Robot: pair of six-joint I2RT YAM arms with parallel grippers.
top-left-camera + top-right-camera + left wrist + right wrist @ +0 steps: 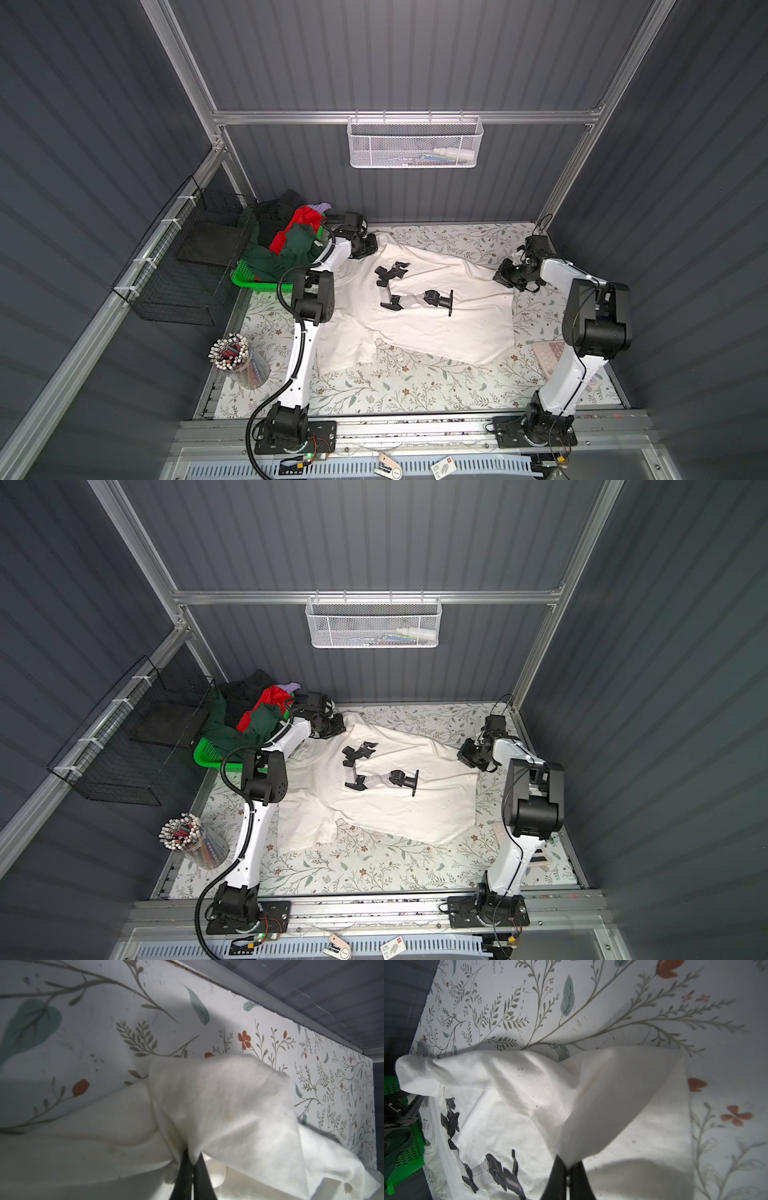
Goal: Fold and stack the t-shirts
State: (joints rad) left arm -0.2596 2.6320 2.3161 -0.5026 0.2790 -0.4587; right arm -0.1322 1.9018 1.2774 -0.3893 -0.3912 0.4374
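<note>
The left gripper [192,1160] is clenched on a bunch of the cream-white t-shirt [436,328]. In the left wrist view the cloth is pinched between the two black fingers [182,1176] and drawn up into a peak above the floral table cover [395,390]. The right gripper [568,1165] is likewise closed on the same shirt, with a raised fold caught between its fingers [556,1178].

In both top views the left arm [303,345] is stretched along one side edge of the shirt, its elbow raised and its wrist bent down onto a far corner. The right arm [563,380] is raised steeply beside the opposite edge, its forearm folded back onto the other far corner.

The shirt is spread flat between the two arms, with the black-grey print [411,297] facing up.

A green plastic basket [249,278] is set just beside the corner held by the left gripper. It is heaped with a dark green t-shirt [291,253], a red t-shirt [305,220], a black t-shirt [274,212] and a lavender t-shirt [320,206].

A cup of pens [237,361] is placed near the shirt's near sleeve, beyond the left arm. A pink flat item [548,353] beside the shirt is partly hidden by the right arm.
</note>
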